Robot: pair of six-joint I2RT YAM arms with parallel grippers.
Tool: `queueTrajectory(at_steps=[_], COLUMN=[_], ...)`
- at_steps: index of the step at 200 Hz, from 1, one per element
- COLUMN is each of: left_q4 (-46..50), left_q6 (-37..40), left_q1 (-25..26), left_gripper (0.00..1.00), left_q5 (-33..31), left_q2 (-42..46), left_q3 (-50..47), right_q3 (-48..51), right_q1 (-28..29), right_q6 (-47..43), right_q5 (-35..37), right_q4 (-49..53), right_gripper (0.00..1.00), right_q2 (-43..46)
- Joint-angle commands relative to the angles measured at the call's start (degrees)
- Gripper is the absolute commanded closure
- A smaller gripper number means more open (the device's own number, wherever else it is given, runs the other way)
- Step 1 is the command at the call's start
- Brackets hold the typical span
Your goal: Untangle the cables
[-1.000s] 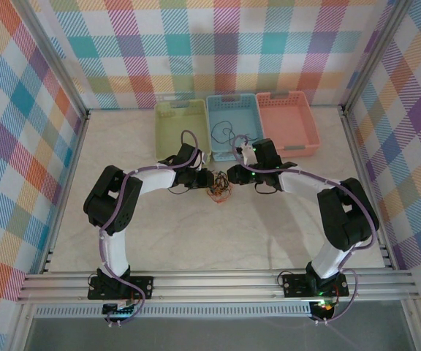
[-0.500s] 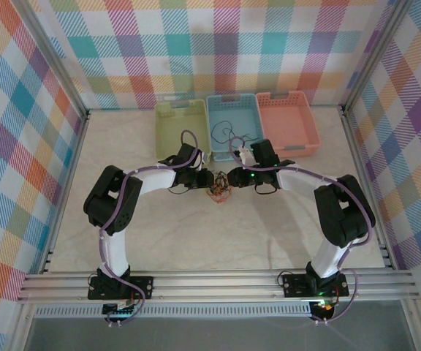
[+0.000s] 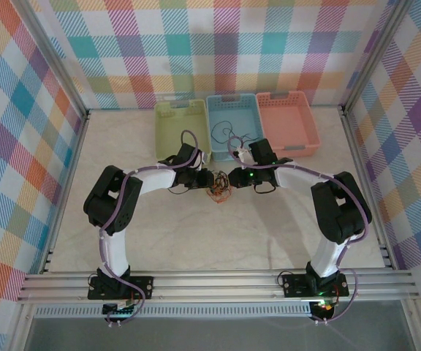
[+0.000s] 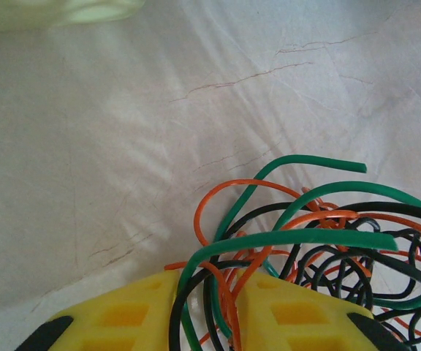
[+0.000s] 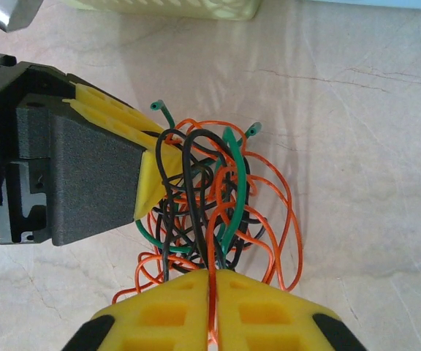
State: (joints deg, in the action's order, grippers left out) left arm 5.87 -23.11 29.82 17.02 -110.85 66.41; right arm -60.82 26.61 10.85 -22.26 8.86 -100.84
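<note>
There are three trays at the far side: green tray (image 3: 180,130), blue tray (image 3: 223,112), pink tray (image 3: 287,123). One knot of cables (image 3: 218,191), one loose wire (image 3: 224,133) in the blue tray. Two tools: left tool (image 3: 209,180), right tool (image 3: 229,179).

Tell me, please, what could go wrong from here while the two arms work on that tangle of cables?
1. The left gripper pinches several strands of the cables at once, so pulling apart may tighten the knot instead of freeing a strand.
2. The right gripper grips only a little of the cables, right at its tips, and may slip off.
3. The two grippers sit very close together and could bump each other.
</note>
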Motion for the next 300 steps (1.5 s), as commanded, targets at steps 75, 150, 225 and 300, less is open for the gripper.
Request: queueTrajectory(at_steps=[75, 150, 225, 300], left_q4=[0.0, 0.0, 0.0, 0.3], left_q6=[-0.7, -0.7, -0.8, -0.8], left_q1=[-0.4, -0.4, -0.4, -0.4], left_gripper=[0.73, 0.73, 0.72, 0.72], left_q5=[0.4, 0.4, 0.3, 0.4], left_q2=[-0.2, -0.2, -0.2, -0.4], left_q3=[0.4, 0.4, 0.4, 0.6], right_q3=[3.5, 3.0, 10.6, 7.9], right_q1=[0.2, 0.1, 0.2, 0.2], right_q6=[-0.7, 0.2, 1.4, 5.0], right_q5=[3.1, 5.7, 4.8, 0.3], right_q4=[-4.4, -3.9, -14.8, -10.6], right_gripper=[1.00, 1.00, 1.00, 1.00], right_q2=[5.0, 4.9, 14.1, 34.6])
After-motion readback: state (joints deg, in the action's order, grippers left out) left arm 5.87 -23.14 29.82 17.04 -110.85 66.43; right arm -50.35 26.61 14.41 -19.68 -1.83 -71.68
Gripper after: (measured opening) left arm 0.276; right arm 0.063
